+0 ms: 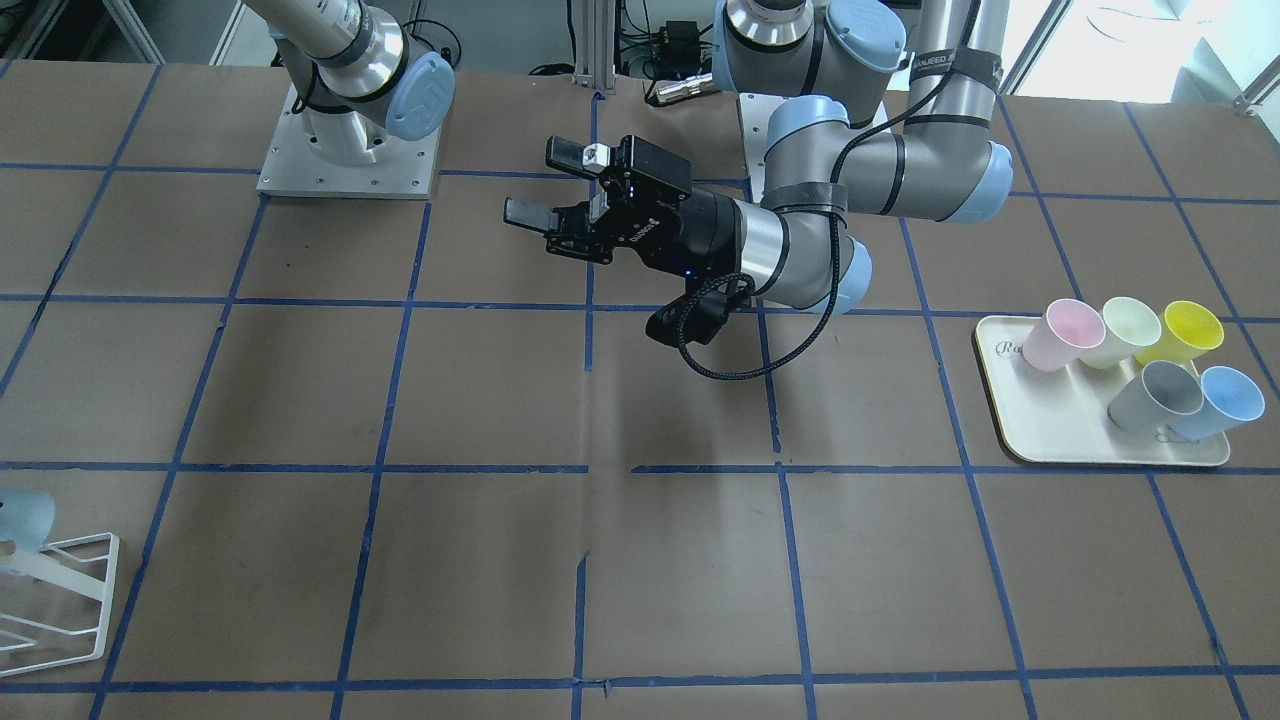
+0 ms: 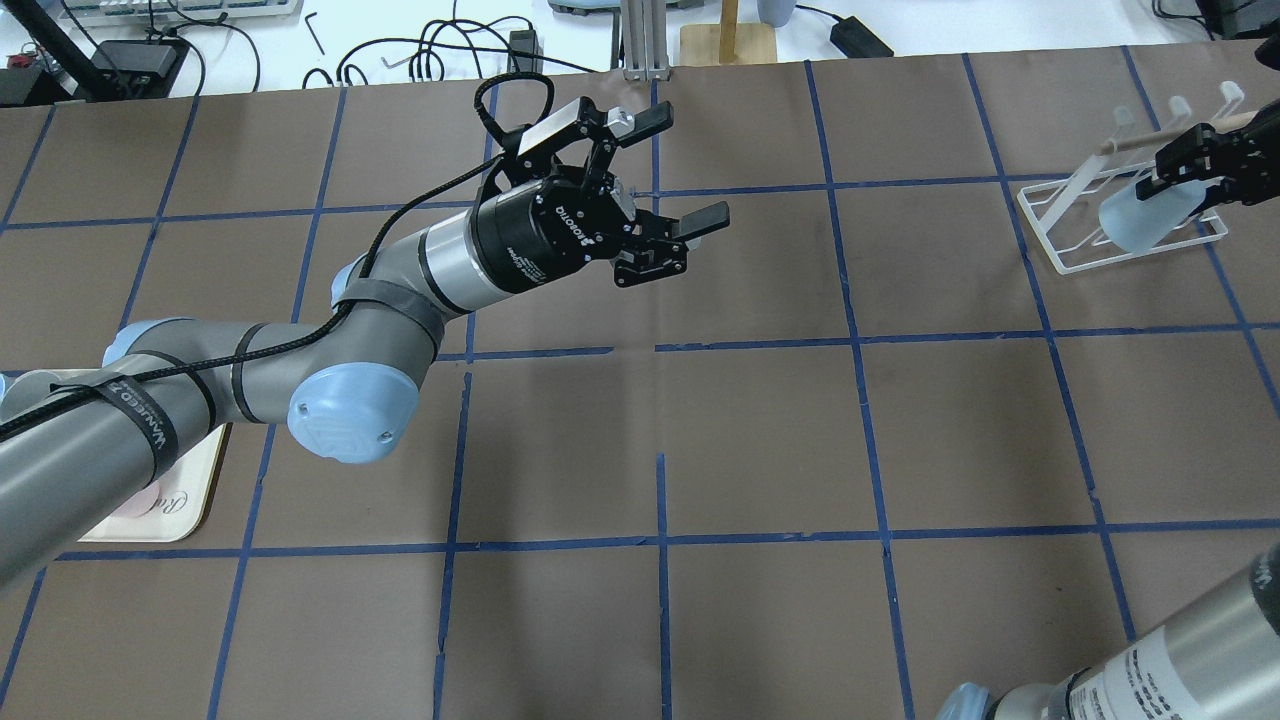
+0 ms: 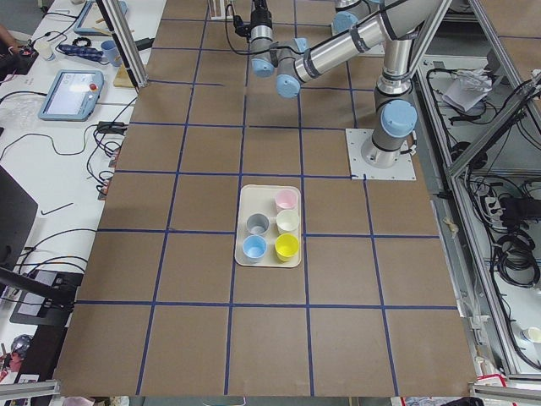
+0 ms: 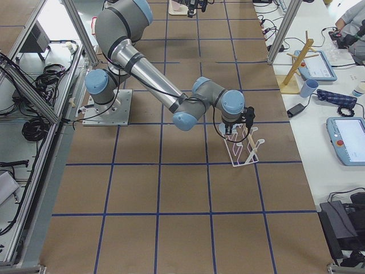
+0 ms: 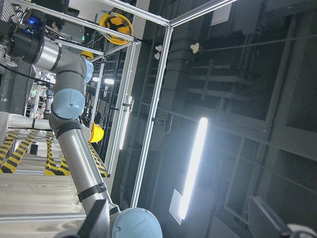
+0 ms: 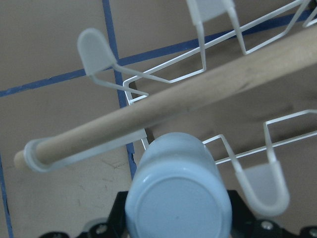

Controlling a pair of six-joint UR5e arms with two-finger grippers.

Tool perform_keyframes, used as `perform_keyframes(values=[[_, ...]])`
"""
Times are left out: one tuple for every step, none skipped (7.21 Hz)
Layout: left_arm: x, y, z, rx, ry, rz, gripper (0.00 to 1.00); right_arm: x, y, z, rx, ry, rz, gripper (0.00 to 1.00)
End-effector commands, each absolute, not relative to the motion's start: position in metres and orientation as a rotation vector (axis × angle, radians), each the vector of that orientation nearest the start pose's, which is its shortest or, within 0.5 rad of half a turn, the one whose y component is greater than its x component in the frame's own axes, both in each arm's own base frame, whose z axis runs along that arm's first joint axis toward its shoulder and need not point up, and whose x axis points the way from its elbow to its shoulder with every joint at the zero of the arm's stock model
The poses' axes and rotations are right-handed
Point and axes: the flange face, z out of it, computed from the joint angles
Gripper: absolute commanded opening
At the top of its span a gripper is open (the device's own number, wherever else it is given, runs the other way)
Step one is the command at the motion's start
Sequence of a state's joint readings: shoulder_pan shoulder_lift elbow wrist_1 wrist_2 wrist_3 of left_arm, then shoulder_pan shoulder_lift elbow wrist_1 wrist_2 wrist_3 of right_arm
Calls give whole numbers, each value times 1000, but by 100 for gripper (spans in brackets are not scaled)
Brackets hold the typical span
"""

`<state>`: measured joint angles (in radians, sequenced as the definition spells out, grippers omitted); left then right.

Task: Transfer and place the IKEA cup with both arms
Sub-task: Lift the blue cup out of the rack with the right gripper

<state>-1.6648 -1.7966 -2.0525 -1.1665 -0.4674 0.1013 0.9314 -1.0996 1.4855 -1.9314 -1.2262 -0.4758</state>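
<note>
My right gripper (image 2: 1187, 178) is shut on the IKEA cup (image 2: 1148, 218), a light blue tumbler held tilted at the white wire rack (image 2: 1085, 235) on the table's far right. In the right wrist view the cup's base (image 6: 177, 198) fills the lower middle, just under a wooden rod (image 6: 198, 99) and between the rack's wire prongs (image 6: 270, 193). The front view shows the same cup (image 1: 25, 518) at the left edge over the rack (image 1: 60, 600). Held above the table's middle, my left gripper (image 2: 686, 168) is open and has nothing between its fingers.
A cream tray (image 1: 1060, 440) on the robot's left side holds a pink cup (image 1: 1062, 335), a cream cup (image 1: 1125, 330), a yellow cup (image 1: 1188, 330), a grey cup (image 1: 1160, 395) and a second light blue cup (image 1: 1222, 402). Blue tape lines grid the brown table.
</note>
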Motion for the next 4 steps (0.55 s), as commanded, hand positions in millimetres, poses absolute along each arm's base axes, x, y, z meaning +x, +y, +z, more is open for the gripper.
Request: perform_keyframes(values=[[-269,-479,338,143,-1109,-149,100,-256,-624,307,232,2824,-251,40],[-269,-479,338,142,-1108,-148,100,-258,-629,322,225,2834,-280,40],[-269,-478,339,132,-1107,-143,100,-262,-633,341,219,2848,-316,39],[-269,-478,339,128,-1107,-141,100,-263,-634,356,221,2843,-301,36]])
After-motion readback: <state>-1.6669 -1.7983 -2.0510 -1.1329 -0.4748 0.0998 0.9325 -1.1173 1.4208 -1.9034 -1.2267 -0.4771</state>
